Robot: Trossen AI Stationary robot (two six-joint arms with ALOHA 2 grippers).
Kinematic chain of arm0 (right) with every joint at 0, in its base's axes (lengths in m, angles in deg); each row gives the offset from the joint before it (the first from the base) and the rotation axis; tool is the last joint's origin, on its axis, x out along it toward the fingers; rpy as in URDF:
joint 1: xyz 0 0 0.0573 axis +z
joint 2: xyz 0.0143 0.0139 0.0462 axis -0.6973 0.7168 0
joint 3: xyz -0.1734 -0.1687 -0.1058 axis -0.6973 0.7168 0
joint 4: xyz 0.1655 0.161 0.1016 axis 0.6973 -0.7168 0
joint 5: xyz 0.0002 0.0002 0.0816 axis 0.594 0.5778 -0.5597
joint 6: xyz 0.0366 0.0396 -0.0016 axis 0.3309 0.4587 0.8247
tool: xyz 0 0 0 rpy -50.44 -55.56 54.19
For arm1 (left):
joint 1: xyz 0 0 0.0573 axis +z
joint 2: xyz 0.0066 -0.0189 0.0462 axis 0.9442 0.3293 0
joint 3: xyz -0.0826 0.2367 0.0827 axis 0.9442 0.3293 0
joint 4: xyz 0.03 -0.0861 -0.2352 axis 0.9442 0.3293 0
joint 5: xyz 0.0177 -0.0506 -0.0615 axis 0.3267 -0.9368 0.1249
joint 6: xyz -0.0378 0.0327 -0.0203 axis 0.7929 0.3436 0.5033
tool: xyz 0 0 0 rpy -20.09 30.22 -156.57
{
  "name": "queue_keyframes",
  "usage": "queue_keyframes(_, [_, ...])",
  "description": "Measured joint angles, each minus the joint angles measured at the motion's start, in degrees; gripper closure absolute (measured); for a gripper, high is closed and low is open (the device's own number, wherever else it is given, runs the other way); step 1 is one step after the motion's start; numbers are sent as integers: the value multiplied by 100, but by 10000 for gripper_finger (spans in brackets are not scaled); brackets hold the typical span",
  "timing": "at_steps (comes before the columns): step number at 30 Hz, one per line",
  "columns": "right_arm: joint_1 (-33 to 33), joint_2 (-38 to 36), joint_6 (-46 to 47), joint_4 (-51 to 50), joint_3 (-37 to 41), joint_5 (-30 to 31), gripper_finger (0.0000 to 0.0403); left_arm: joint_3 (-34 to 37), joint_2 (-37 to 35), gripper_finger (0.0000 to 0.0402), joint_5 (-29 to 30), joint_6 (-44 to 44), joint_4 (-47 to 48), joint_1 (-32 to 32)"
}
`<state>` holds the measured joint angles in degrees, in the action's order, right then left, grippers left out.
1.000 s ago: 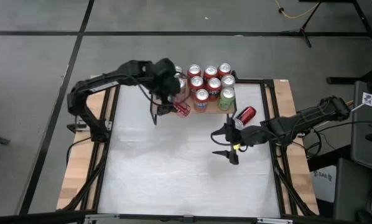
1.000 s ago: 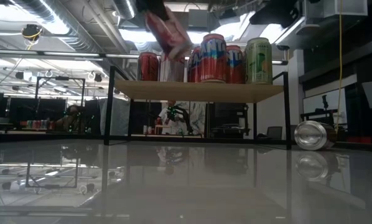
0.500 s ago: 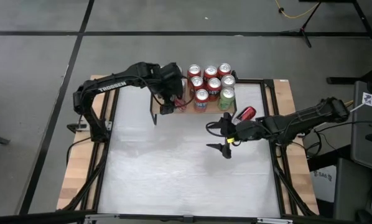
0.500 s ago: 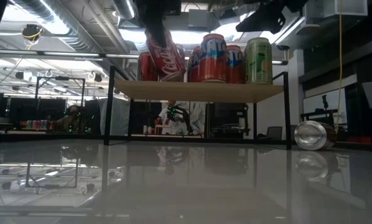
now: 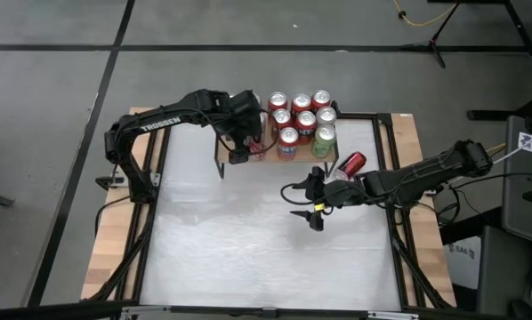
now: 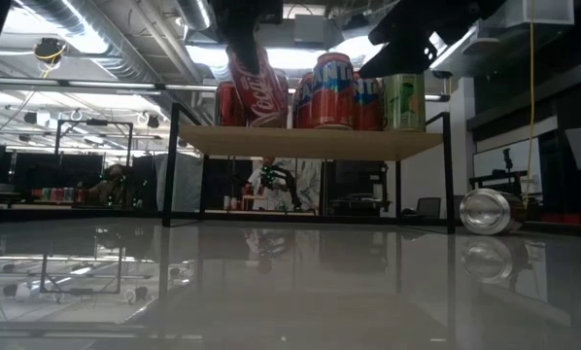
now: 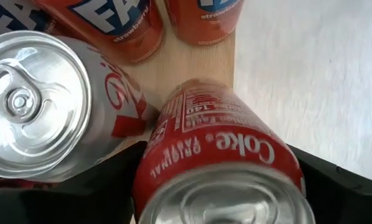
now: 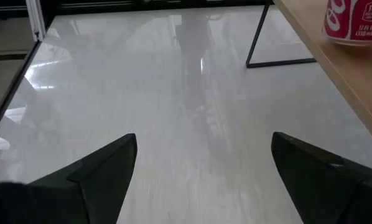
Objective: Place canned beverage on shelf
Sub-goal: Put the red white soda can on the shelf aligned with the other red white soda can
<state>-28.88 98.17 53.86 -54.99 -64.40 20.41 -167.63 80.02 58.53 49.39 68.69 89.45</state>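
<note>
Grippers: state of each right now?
Left gripper: around the Coke can on the shelf; grip or release cannot be told.
Right gripper: open, empty, over the table.

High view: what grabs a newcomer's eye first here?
The cluster of cans crowding the shelf at the table's far edge, where the left gripper sets a red Coke can on the shelf's front edge. Next, a lone can lying on its side right of the shelf, near the open, empty right gripper.

Grey floor (image 5: 52, 133) with dark seams; exposed ceiling ducts (image 6: 125, 44) overhead.
</note>
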Motion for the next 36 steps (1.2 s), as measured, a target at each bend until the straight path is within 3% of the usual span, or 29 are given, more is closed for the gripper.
queue_keyframes(27, [0, 2, 0, 0, 0, -3, 42, 0, 0, 76, 47, 4, -275, -114])
queue_keyframes(36, [0, 2, 0, -2, 0, -4, 42, 0, 0, 75, 348, 151, -416, -140])
